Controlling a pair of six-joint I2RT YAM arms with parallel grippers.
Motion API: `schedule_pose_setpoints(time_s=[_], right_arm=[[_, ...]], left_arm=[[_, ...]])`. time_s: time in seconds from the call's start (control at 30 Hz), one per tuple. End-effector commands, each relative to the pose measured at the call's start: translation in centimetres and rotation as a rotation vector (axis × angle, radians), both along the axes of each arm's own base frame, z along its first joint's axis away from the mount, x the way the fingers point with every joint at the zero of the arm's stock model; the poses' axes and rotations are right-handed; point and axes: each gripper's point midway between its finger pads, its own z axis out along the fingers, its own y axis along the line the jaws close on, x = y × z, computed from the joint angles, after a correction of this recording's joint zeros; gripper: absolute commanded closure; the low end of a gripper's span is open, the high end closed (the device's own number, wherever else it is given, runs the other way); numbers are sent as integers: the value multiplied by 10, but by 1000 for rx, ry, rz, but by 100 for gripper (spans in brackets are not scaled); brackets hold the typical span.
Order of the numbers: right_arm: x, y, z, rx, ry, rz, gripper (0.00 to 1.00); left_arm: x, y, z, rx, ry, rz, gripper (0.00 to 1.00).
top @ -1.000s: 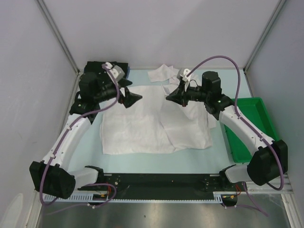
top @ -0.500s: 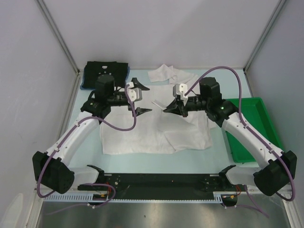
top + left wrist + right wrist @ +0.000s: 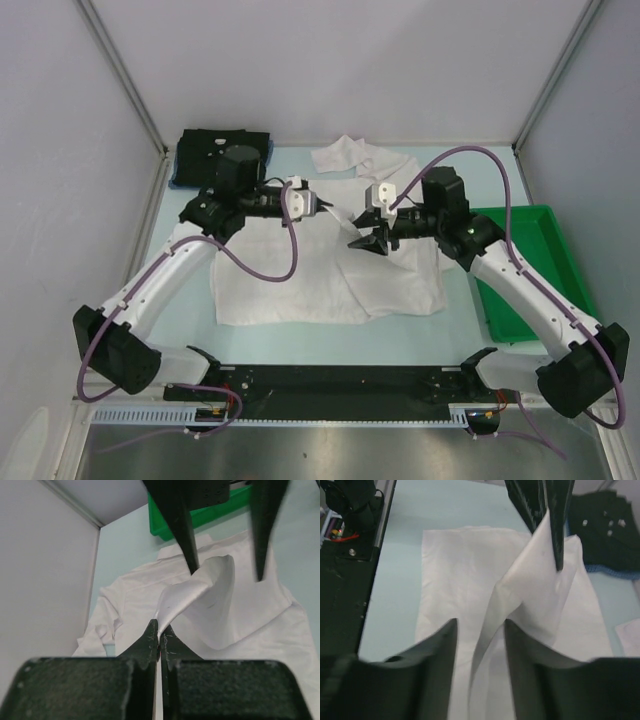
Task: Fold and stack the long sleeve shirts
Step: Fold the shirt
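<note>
White shirt (image 3: 290, 280) lay spread across middle of surface (image 3: 420, 335), one fold lifted into creased peak above its far half. Left tool (image 3: 159, 630) was closed tight on tip of that fold, cloth pinched between its fingers. Right tool (image 3: 480, 625) faced it, jaws apart, straddling raised cloth without clamping it. Black shirt (image 3: 225, 150), with small white marks, sat at far left corner on top of blue shirt (image 3: 615, 569), only the blue edge showing. Green tray (image 3: 540, 250) stood at right edge of surface.
</note>
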Motion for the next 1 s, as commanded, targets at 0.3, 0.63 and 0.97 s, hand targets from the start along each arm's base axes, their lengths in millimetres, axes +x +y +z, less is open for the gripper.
schedule_pose_setpoints(time_s=[0.3, 0.63, 0.97], right_arm=[[40, 13, 36, 151, 145, -313, 15], [78, 14, 30, 138, 73, -431, 81], [60, -30, 37, 180, 115, -426, 100]], left_arm=[[20, -8, 13, 214, 134, 222, 100], [9, -6, 21, 219, 169, 219, 100], [-19, 90, -62, 281, 554, 310, 34]])
